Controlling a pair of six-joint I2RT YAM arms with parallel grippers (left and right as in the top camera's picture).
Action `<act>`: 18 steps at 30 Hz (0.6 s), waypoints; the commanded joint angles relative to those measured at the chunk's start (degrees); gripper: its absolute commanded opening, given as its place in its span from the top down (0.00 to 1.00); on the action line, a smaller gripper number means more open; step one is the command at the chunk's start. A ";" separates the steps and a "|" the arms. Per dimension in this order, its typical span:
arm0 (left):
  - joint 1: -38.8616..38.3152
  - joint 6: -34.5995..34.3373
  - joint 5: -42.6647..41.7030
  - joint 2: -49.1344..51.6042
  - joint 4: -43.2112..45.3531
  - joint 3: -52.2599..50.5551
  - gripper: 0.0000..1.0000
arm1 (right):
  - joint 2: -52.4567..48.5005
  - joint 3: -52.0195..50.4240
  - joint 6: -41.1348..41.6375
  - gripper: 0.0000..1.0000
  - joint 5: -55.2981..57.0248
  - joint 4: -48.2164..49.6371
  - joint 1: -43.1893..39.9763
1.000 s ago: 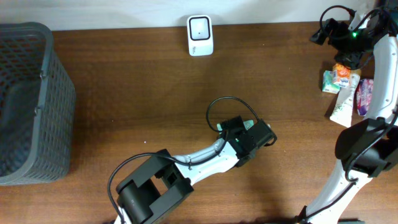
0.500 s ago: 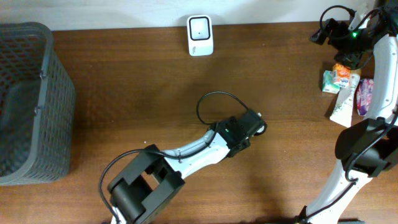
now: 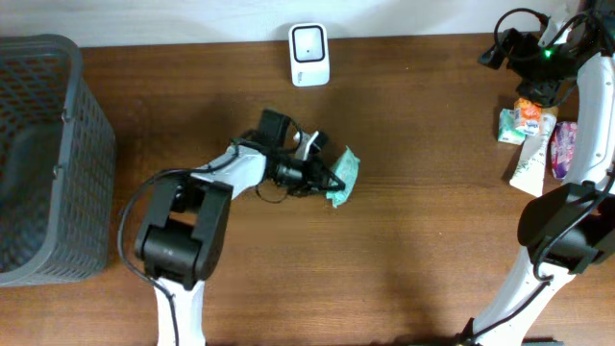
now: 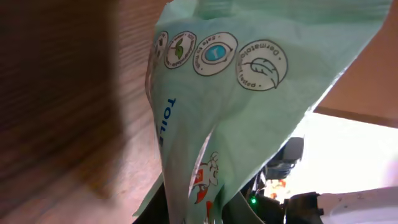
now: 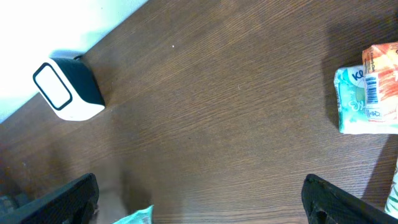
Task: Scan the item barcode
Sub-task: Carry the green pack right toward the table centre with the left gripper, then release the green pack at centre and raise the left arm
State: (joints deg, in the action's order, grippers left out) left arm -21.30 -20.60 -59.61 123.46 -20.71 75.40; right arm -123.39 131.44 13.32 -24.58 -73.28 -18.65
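The item, a mint-green soft pack (image 3: 344, 177), hangs just above the table's middle with my left gripper (image 3: 325, 176) shut on its left edge. The left wrist view is partly filled by the pack (image 4: 249, 93), with round printed icons and blue lettering. Its lower end runs down between the dark fingers (image 4: 180, 211). No barcode shows on it. The white scanner (image 3: 309, 55) stands at the table's back edge, also seen as the scanner (image 5: 65, 90). My right gripper (image 3: 519, 56) hovers open at the far right; in its own view the right gripper (image 5: 202, 202) holds nothing.
A grey mesh basket (image 3: 43, 163) fills the left side. Several other packs (image 3: 527, 123) and a tube (image 3: 531, 161) lie at the right edge, beneath the right arm. An orange and teal pack (image 5: 368, 93) with a barcode shows in the right wrist view.
The left gripper shut on the green pack, and the arm swung from the lower middle up and left, carrying the pack nearer the scanner. The right arm stayed still.
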 commanded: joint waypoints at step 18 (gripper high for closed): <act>6.19 12.98 77.31 -9.01 -40.68 36.41 0.01 | -0.39 0.24 -0.17 0.01 -0.26 -0.02 0.26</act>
State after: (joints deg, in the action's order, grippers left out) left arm -15.66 -8.71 1.23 121.01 -59.77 110.30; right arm -123.42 131.44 13.32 -24.58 -73.30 -18.65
